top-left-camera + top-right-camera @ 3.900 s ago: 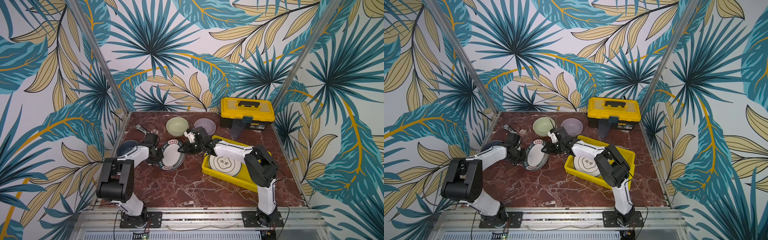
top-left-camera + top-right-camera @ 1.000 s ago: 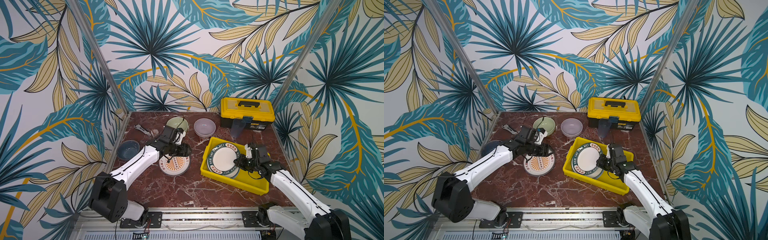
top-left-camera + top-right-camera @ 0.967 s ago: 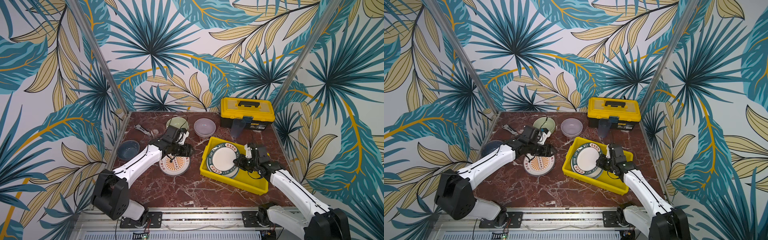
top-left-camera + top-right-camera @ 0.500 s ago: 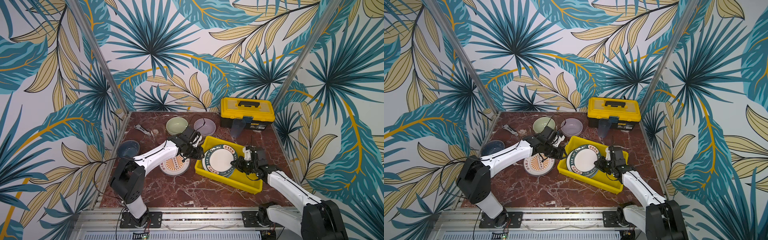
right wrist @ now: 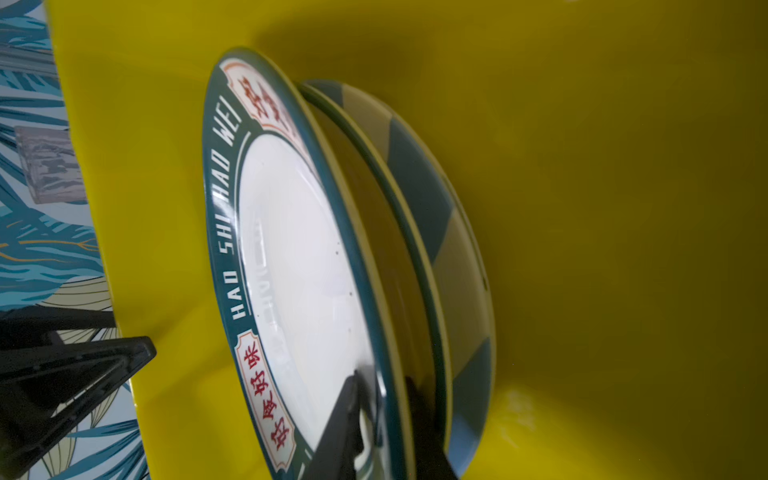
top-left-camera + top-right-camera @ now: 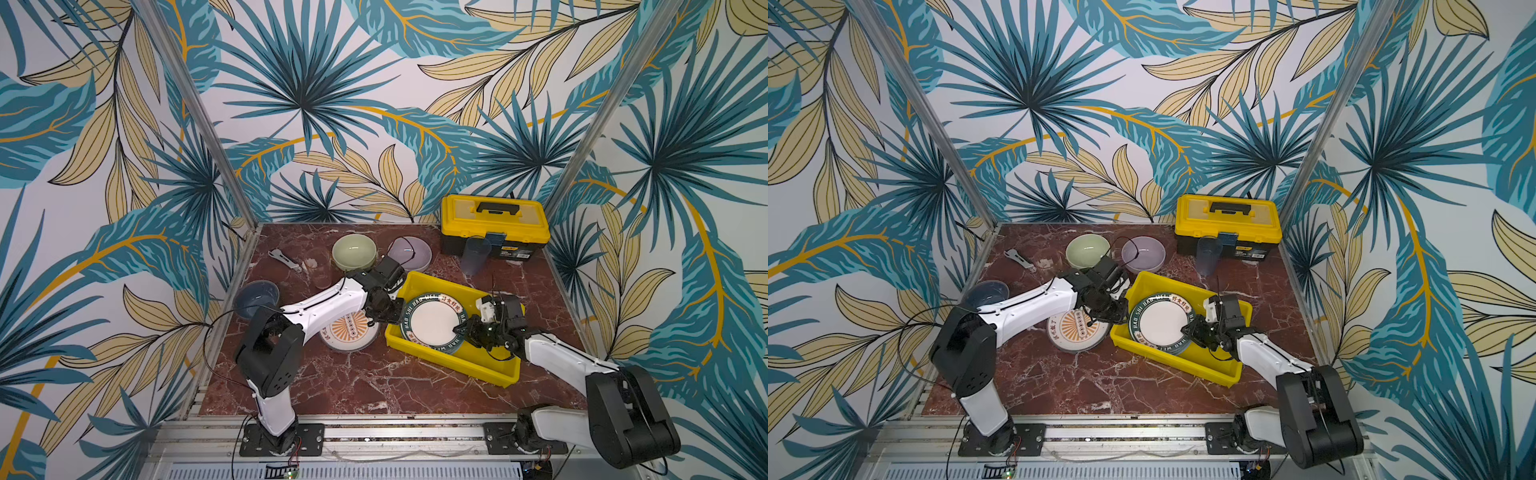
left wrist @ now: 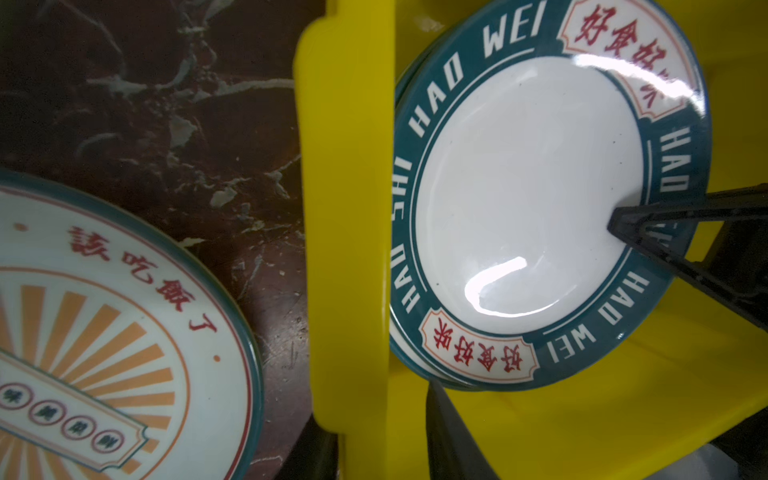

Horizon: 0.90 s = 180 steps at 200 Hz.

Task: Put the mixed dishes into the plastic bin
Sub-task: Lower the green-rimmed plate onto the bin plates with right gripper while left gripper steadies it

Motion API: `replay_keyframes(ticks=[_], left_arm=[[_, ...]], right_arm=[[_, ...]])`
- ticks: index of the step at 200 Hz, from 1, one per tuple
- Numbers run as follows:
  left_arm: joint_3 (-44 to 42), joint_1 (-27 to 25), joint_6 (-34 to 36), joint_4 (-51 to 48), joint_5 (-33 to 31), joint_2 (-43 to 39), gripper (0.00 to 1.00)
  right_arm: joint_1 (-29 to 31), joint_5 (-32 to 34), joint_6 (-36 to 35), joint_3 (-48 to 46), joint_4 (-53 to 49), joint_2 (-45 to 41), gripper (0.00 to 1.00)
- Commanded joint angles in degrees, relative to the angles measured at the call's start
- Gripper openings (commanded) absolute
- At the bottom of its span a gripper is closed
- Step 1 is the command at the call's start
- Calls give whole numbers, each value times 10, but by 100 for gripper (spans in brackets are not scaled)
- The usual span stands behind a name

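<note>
**A:** How far along is it?

**B:** Early, I'd judge. Nearest, the bin [image 6: 451,360] holds three plates. A lettered plate [image 6: 434,322] lies on another plate and a striped one [image 5: 419,174], tilted, with its edge raised on the right gripper's side.

**A:** And the grippers?

**B:** The right gripper [image 6: 467,329] has a finger on each side of the lettered plate's rim. The left gripper [image 6: 390,316] straddles the bin's wall at the end opposite the right gripper. Whether either one actually bites, I can't tell from these angles.

**A:** What's left?

**B:** A sunburst plate [image 6: 351,332] lies just beside the bin, outside it. Further left is a blue-grey bowl [image 6: 256,293]. Behind those are a green bowl [image 6: 354,251], a lilac bowl [image 6: 409,251] and a tumbler [image 6: 475,255]. That's five pieces I can make out, so most of the job remains.

**A:** How does the lettered plate look?

**B:** It's glossy, with a white centre and a dark teal rim. The rim carries white letters and panels of red characters.
</note>
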Motion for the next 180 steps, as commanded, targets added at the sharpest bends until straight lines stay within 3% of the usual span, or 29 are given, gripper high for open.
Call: replay_keyframes(ticks=[1, 37, 108, 180], left_arm=[[23, -11, -18, 10, 20, 14, 33], [33, -12, -27, 10, 19, 17, 32], [49, -12, -41, 10, 21, 27, 30], [60, -12, -40, 10, 27, 35, 29]], right_arm=[[3, 13, -22, -13, -42, 12, 27], [3, 55, -35, 0, -81, 3, 39], [3, 196, -89, 70, -269, -79, 56], [3, 170, -96, 100, -276, -98, 58]])
